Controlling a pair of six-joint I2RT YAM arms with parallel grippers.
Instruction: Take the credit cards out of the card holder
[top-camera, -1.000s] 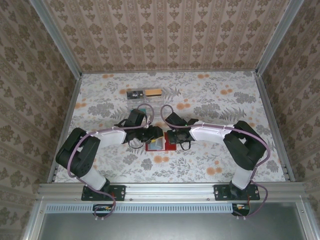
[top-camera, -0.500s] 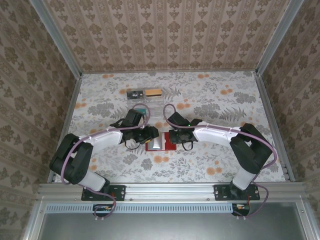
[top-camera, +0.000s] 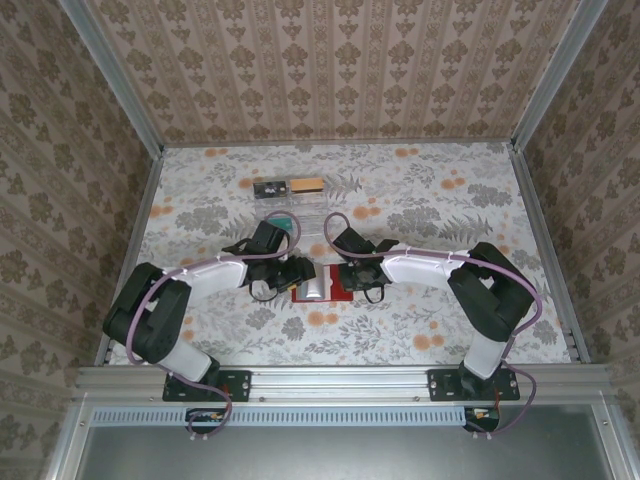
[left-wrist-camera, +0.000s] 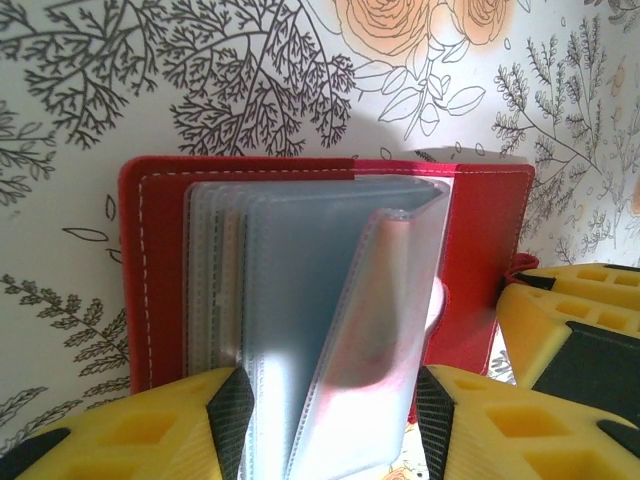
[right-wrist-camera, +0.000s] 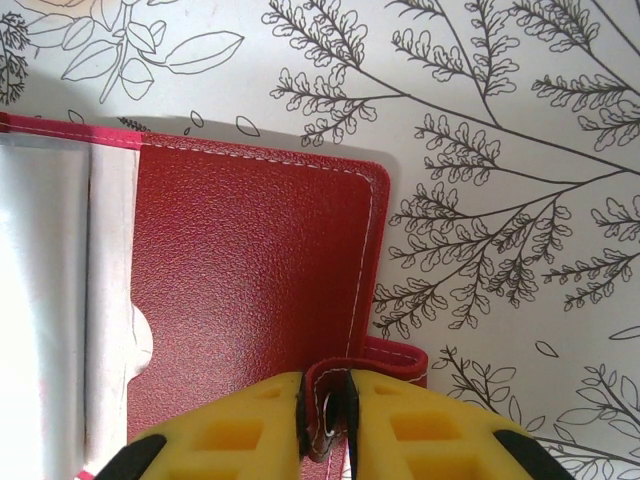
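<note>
Surroundings first: floral tablecloth, patterned walls on three sides. At the far side of the cloth, well apart from both my grippers, a dark card and a tan card lie side by side. Nearer, just beyond my left wrist, is a clear flat thing with a green patch, too small to name. All of these lie beyond the work.

Midway between my two arms the card holder lies open on the cloth, red cover flat down. Its clear sleeves stand up from the spine, fanned like pages. A reddish shape shows through the front sleeve; card or cover behind it, cannot tell. The other sleeves look pale grey-blue, contents unreadable.

On my left gripper the jaws are well apart and the fan of sleeves stands in the gap, one yellow pad on each side. The black edge of the right-hand pad touches the front sleeve. Whether I press the bundle, cannot tell.

On my right gripper the jaws are nearly closed, pinching the small red tab at the cover's edge, with its metal snap showing in the slit between them. In my left wrist view a yellow finger of that gripper sits just beside the holder's right edge, crowding that side.
</note>
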